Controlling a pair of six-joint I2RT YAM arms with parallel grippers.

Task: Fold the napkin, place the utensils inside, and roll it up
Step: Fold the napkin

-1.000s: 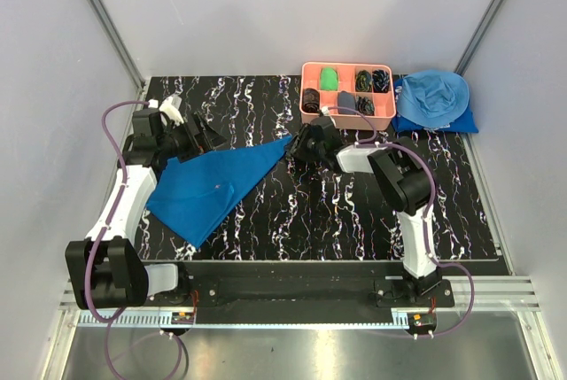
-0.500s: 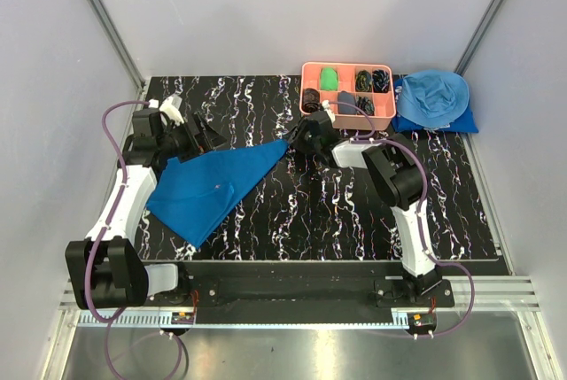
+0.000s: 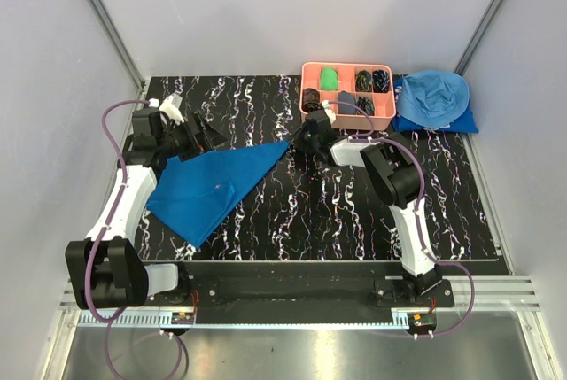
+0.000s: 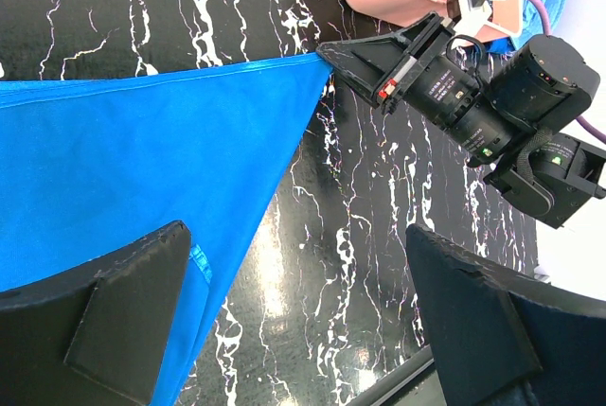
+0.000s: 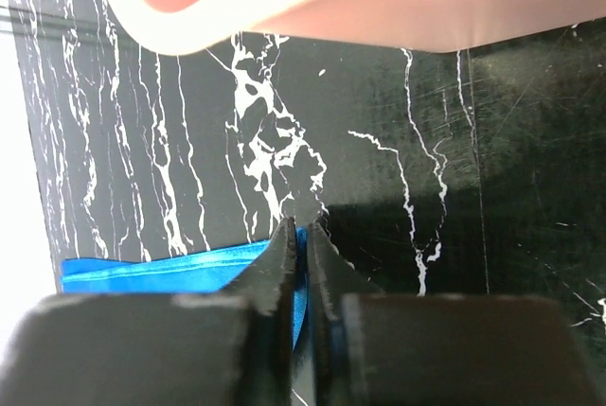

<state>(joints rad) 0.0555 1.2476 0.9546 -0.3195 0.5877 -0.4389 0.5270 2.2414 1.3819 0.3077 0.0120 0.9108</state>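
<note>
Marbled table [image 3: 354, 212], one blue napkin [image 3: 213, 181], right jaws pinching its corner, left jaws wide open

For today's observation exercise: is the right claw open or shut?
Shut on the napkin: the wrist view of the right claw shows its jaws pressed together with the blue cloth's corner pinched between them.

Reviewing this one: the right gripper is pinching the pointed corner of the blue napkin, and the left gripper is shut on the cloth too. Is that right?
Not quite: the left gripper is open, its fingers spread wide over the napkin, as the left wrist view shows. The right gripper is pinching the napkin's pointed corner.
</note>
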